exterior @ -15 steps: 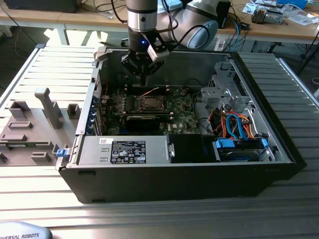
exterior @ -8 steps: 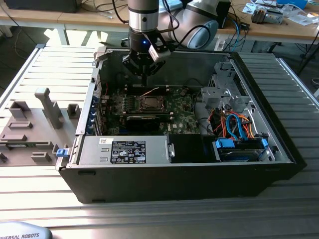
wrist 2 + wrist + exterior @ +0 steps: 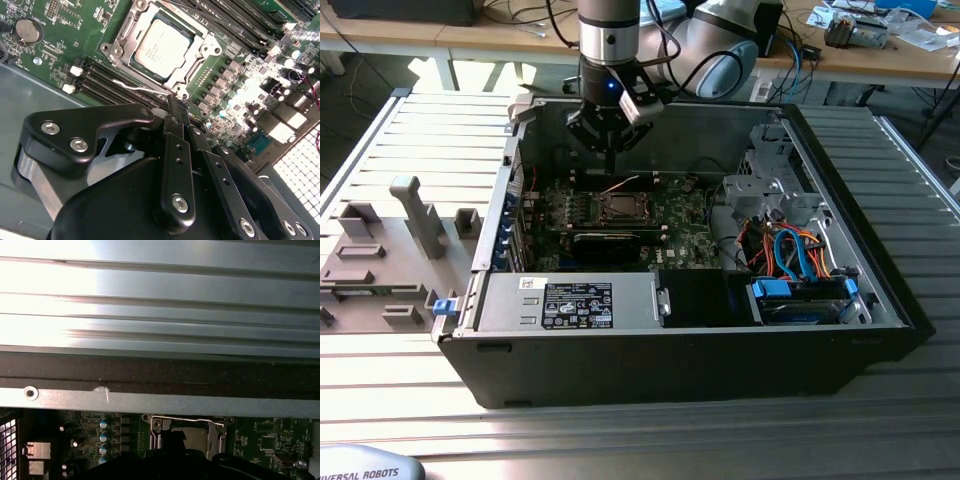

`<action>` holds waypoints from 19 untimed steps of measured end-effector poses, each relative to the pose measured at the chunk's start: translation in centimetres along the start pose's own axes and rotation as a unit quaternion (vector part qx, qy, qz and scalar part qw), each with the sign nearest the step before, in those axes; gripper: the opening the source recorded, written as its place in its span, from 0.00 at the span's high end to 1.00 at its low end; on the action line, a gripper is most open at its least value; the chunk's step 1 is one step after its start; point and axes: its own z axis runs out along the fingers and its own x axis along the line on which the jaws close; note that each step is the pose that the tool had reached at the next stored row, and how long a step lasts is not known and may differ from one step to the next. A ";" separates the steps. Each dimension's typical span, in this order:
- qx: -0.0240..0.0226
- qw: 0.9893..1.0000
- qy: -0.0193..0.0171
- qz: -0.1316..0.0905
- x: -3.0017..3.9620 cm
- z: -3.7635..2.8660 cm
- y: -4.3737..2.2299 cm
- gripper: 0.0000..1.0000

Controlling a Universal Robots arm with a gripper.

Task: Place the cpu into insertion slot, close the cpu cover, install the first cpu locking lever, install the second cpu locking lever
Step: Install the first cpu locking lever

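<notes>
Second wrist view showed the gripper (image 3: 175,102) with its fingers pressed together, holding nothing, the tips just beside the chip socket (image 3: 116,49) at one corner of its metal frame. The chip (image 3: 162,46) lay seated in that socket just beyond the tips, and the silvery cover (image 3: 202,55) was folded flat around it. A thin lever (image 3: 135,87) ran along the socket edge nearest the fingers. Print on the chip's top was too faint to read. Exterior view placed the gripper (image 3: 610,162) inside the open computer case (image 3: 700,370), straight above the socket (image 3: 618,208); a white label (image 3: 577,305) on the power supply lay well away from it, unreadable.
</notes>
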 end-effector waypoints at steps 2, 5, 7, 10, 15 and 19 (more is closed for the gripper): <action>0.000 1.000 0.000 0.000 -0.04 0.02 0.00 0.89; 0.000 1.000 0.000 0.000 -0.09 0.08 0.00 0.89; 0.000 1.000 0.000 0.000 -0.11 0.14 0.00 0.89; 0.000 1.000 0.000 0.000 -0.13 0.22 0.01 0.89; 0.000 1.000 0.000 0.000 -0.19 0.32 0.01 0.89; 0.000 1.000 0.000 0.000 -0.25 0.42 0.02 0.89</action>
